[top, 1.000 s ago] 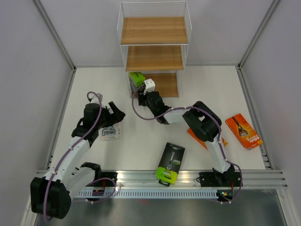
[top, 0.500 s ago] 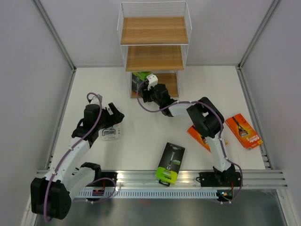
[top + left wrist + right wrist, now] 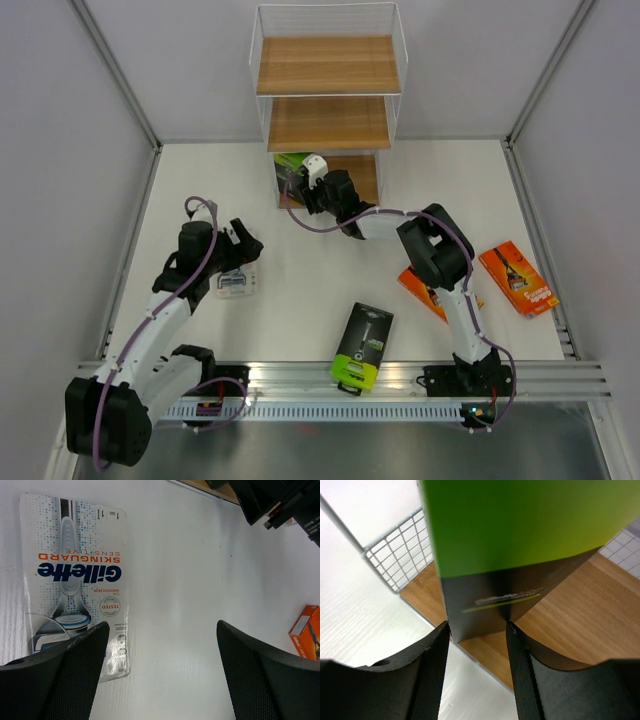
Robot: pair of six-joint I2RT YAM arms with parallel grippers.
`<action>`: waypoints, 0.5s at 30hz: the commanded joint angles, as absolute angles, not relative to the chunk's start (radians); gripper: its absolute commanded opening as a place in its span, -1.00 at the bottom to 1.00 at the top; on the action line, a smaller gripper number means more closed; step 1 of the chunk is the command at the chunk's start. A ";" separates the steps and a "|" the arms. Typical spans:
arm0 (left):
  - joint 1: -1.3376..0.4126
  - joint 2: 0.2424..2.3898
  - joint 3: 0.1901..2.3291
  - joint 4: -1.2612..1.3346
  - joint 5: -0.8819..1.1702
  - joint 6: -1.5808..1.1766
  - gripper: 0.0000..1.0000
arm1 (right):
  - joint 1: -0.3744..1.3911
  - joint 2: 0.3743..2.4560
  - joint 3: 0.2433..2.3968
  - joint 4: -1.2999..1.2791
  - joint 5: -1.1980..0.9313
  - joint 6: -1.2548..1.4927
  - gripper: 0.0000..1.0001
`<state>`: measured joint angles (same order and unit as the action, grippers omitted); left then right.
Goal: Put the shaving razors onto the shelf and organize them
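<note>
Nearest, the bent left arm held the left end effector [image 3: 160, 630] wide open and empty over the flat clear blister pack [image 3: 75, 570] on the white table [image 3: 200, 580]. Farther, the extended right end effector [image 3: 477, 627] pressed against a glossy black-green pack [image 3: 505, 545] at the lowest wooden board of the shelf [image 3: 580, 605].

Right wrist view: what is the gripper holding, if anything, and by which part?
Right gripper holds nothing; it pushes the black-and-green razor pack at its black end.

2 blk/green pks [image 3: 363, 344], 2 orange pks [image 3: 517, 278], 1 clear blister pk [image 3: 235, 283], 1 shelf [image 3: 328, 65]
</note>
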<state>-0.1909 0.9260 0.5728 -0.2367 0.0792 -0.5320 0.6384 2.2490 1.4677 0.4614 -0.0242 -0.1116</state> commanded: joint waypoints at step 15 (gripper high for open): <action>-0.187 0.940 0.591 -0.226 0.046 -0.495 0.86 | 0.597 2.336 1.620 0.350 -0.138 -0.330 0.03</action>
<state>-0.1909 0.9310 0.5728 -0.2371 0.0673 -0.5282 0.6102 2.2955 1.5581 0.3702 -0.0807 -0.2653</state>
